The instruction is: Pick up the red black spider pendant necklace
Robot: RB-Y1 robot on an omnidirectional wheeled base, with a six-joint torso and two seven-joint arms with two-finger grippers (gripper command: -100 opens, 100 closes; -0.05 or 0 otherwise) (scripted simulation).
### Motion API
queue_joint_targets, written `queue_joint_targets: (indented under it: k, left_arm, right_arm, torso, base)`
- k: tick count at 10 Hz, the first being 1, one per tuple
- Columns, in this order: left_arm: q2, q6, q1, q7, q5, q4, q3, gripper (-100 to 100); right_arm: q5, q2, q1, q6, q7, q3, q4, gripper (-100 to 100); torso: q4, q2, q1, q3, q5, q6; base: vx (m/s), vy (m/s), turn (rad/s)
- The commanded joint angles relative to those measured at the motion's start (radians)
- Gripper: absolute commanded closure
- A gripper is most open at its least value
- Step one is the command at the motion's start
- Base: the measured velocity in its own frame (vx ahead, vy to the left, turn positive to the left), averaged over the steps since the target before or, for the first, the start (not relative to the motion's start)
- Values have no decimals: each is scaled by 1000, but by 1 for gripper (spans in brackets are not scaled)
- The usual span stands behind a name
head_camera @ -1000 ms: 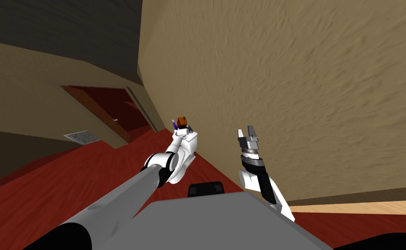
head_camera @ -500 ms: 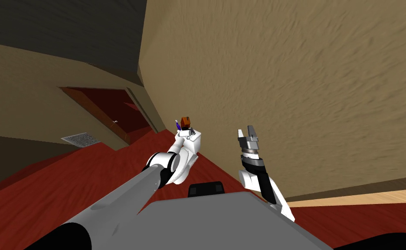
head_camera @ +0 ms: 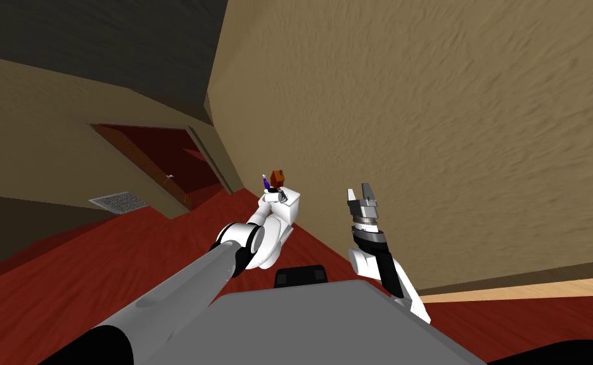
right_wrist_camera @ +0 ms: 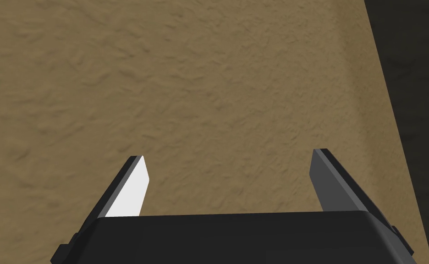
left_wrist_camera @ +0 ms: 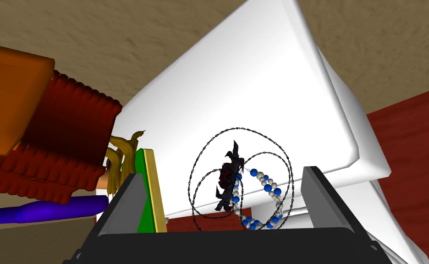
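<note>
Progress: You had brought the left gripper up to the target, but nothing was grasped. By my reading, closing and lifting were both left to do.
Clutter outside one finger: An orange-red ribbed object and a purple piece lay close beside the gripper. A green, gold-edged flat piece stood just beside that finger, and I could not tell whether they touched.
Left gripper: Your fingers stood wide apart, about a third of the view's width. They held nothing and pressed on nothing.
Necklace: The red and black spider pendant necklace lay on the white tank, between the two fingers and near the midline. Its thin black chain looped around the pendant, and the lowest loops seemed to reach past the tank's edge.
Bead string: A blue and white bead string overlapped the chain on the side of the other finger, so closing might catch it too.
Right gripper: The right gripper was raised beside the wall, fingers spread and empty.
</note>
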Motion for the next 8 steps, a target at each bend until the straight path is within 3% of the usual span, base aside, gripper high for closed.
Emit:
queue_joint_targets:
  k: [1,2,3,4,8]
  left_arm:
    - [0,0,0,0,0,0,0,-100]
    - [-1,-2,0,-1,0,3,-1,0]
    - [0,-2,0,-1,0,3,0,-100]
    - [0,-2,0,-1,0,3,0,100]
    - [0,-2,0,-1,0,3,0,100]
  right_arm:
    - [0,0,0,0,0,0,0,0]
    - [0,0,0,0,0,0,0,0]
    - [0,0,0,0,0,0,0,0]
    - [0,0,0,0,0,0,0,0]
    - [0,0,0,0,0,0,0,0]
  torso:
    - [0,0,0,0,0,0]
    - [0,0,-2,0,0,0]
    - [0,1,-5,0,-1,0]
    - [0,1,-6,1,-1,0]
    - [0,1,-7,1,-1,0]
  base:
    - [17,53,3]
    - [2,9,-1]
    - [0,0,0]
    - [0,0,0]
    - [0,0,0]
